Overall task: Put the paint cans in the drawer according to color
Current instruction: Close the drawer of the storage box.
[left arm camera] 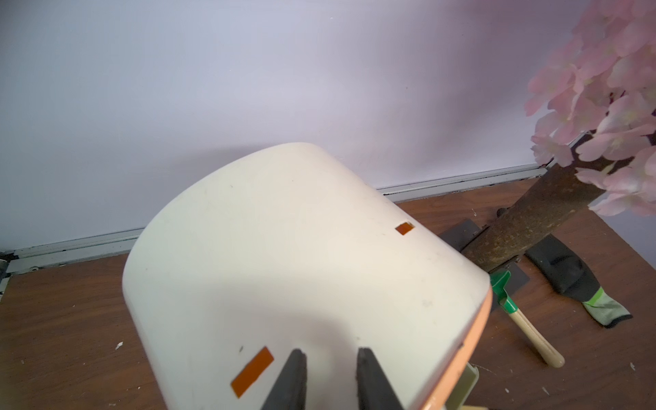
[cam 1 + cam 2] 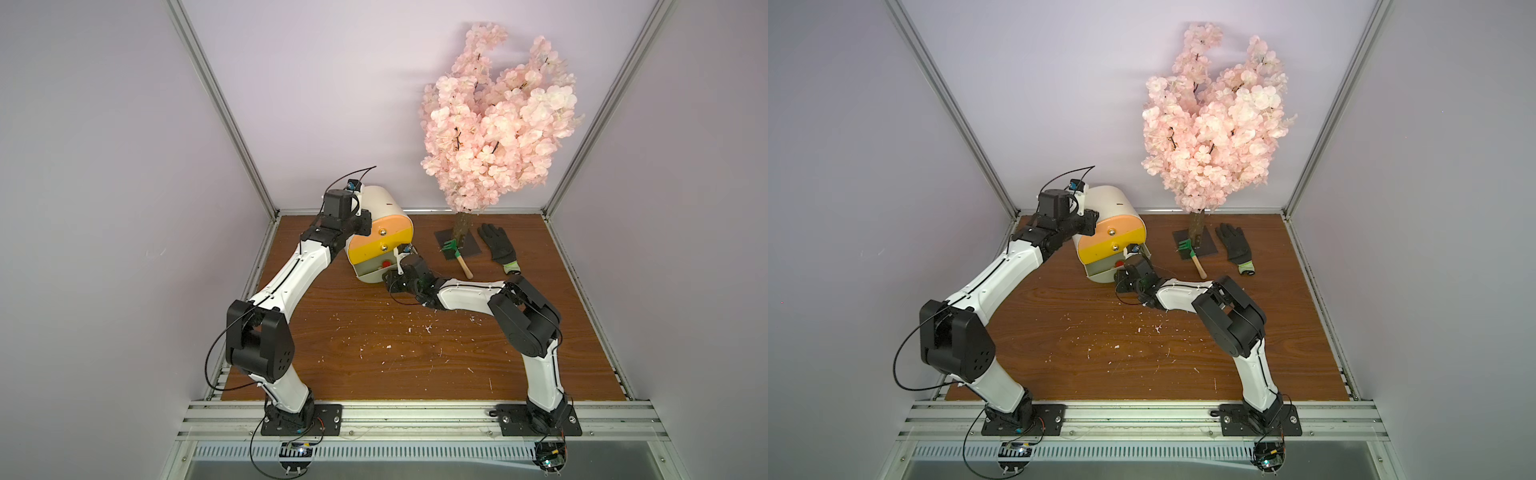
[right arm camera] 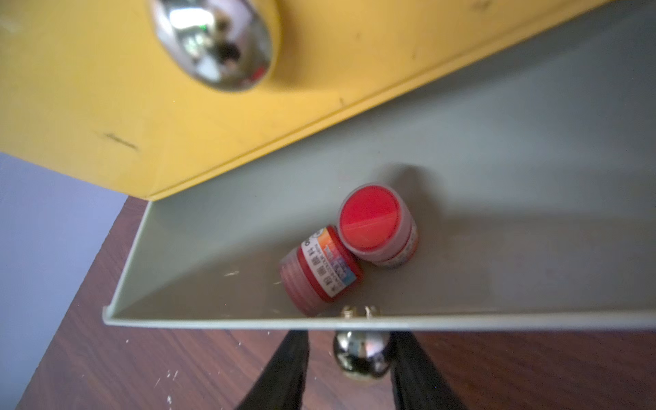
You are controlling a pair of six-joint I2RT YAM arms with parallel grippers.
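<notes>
The right gripper (image 3: 349, 337) sits nearest, its black jaws straddling the gold knob (image 3: 362, 355) of the grey drawer (image 3: 248, 321). A sliver of table shows on one side, so I cannot tell whether they pinch the knob or merely flank it. Just past the front wall, inside that pulled-out bottom drawer, the two red cans (image 3: 319, 269) touch each other, one on its side, the other tipped with its lid toward the lens. Above them the yellow drawer (image 3: 142, 88) is shut, and so is the peach drawer (image 2: 384, 224) in both top views. On the roof of the cabinet (image 1: 284, 248) the left gripper (image 1: 330, 351) rests with jaws drawn nearly together on nothing, seemingly bracing it. The likely job now is closing the drawer, and the risks follow from that. The round, shiny knob could slip from the jaws; a crooked push could jam the drawer or skid the cabinet across the table (image 2: 374, 353) if the brace lifts; the loose cans may roll. Blue and cream cans appear nowhere, and whether they lie in the shut drawers is hidden. The drawer's far corner is cut off in the wrist view. Further back lie a rake (image 2: 455, 251), a glove (image 2: 496, 245) and the pink tree (image 2: 498, 124).
</notes>
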